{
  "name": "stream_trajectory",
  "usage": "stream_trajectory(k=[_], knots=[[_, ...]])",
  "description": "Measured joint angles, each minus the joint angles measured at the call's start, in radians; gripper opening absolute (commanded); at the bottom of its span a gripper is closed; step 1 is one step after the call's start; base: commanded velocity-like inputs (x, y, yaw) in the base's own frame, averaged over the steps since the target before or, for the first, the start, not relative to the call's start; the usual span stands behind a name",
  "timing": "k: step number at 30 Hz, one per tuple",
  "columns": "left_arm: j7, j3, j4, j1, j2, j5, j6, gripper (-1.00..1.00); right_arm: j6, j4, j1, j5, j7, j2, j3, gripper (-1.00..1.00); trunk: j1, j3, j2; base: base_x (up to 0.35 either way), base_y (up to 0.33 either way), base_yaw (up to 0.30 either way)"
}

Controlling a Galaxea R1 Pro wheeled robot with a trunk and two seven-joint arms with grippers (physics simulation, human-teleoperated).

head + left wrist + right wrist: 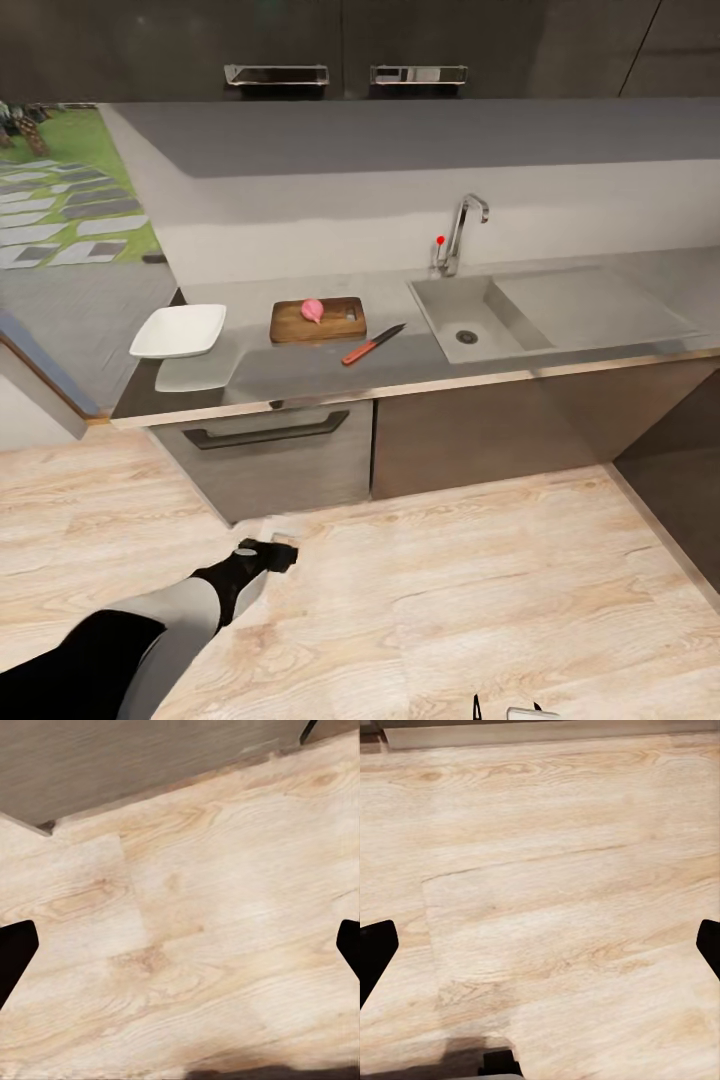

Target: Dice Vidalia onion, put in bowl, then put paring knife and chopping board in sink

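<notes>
The pink onion (313, 310) lies on the brown chopping board (332, 325) on the grey countertop (300, 375). Just right of the board rests the red-handled paring knife (372, 345). The white square bowl (180, 331) stands at the counter's left end. The steel sink (470, 320) with its drainboard (590, 305) and chrome tap (458, 235) is to the right, its basin bare. My left gripper (272, 555) hangs low over the wooden floor, well short of the counter; its fingers (15, 956) are spread wide with nothing between them. My right gripper (540, 952) is open too, over bare floor.
Dark cabinets and a drawer (265, 430) run under the counter. A grey wall and upper cabinets with two handles (277, 74) rise behind. A window (60, 190) to a garden is at the left. Wooden floor (450, 600) lies between me and the counter.
</notes>
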Motion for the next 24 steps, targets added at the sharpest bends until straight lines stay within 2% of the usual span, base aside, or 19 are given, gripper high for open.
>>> stream_trajectory(k=[1, 2, 7, 13, 16, 18, 19, 21, 23, 24], knots=[[0.0, 0.0, 0.009, 0.001, 0.001, 0.0, -0.003, 1.0, 0.0, 0.0, 0.0, 0.0, 0.0, 0.0, 0.0, 1.0, 0.0, 0.0, 0.0, 0.0, 0.0, 0.0], [0.0, 0.001, 0.032, 0.008, 0.012, 0.004, -0.01, 1.0, 0.0, 0.0, 0.0, 0.0, 0.0, 0.0, 0.0, 1.0, 0.0, 0.0, 0.0, 0.0, 0.0, 0.0], [0.0, 0.001, 0.043, 0.029, 0.022, 0.017, -0.021, 1.0, -0.001, -0.001, 0.0, 0.0, 0.0, 0.0, -0.003, 1.0, 0.0, 0.0, 0.0, 0.0, 0.0, 0.0], [-0.001, 0.001, 0.045, 0.092, 0.031, 0.022, -0.049, 1.0, -0.001, -0.007, 0.0, -0.001, -0.001, -0.002, -0.006, 1.0, 0.0, 0.0, 0.0, 0.0, 0.0, 0.0], [-0.001, 0.001, 0.045, 0.121, 0.036, 0.022, -0.076, 1.0, -0.002, -0.012, 0.0, -0.002, -0.002, -0.007, -0.008, 1.0, 0.0, 0.0, 0.0, 0.0, 0.0, 0.0], [-0.001, 0.001, 0.046, 0.141, 0.039, 0.023, -0.122, 1.0, -0.002, -0.014, 0.0, -0.002, -0.002, -0.011, -0.008, 1.0, 0.0, 0.0, 0.0, 0.0, 0.0, 0.0], [0.0, 0.001, 0.047, 0.157, 0.04, 0.023, -0.198, 1.0, -0.002, -0.014, 0.0, -0.002, -0.002, -0.012, -0.008, 1.0, 0.0, 0.0, 0.0, 0.0, 0.0, 0.0], [0.006, 0.001, 0.049, 0.219, 0.041, 0.025, -0.554, 1.0, -0.001, -0.015, 0.0, -0.003, -0.002, -0.015, -0.008, 1.0, 0.0, 0.0, 0.0, 0.0, 0.0, 0.0], [0.007, 0.002, 0.05, 0.252, 0.042, 0.025, -0.662, 1.0, -0.001, -0.016, 0.0, -0.003, -0.002, -0.015, -0.008, 1.0, 0.0, 0.0, 0.0, 0.0, 0.0, 0.0], [0.007, 0.002, 0.05, 0.264, 0.043, 0.025, -0.685, 1.0, -0.001, -0.016, 0.0, -0.003, -0.002, -0.015, -0.008, 1.0, 0.0, 0.0, 0.0, 0.0, 0.0, 0.0]])
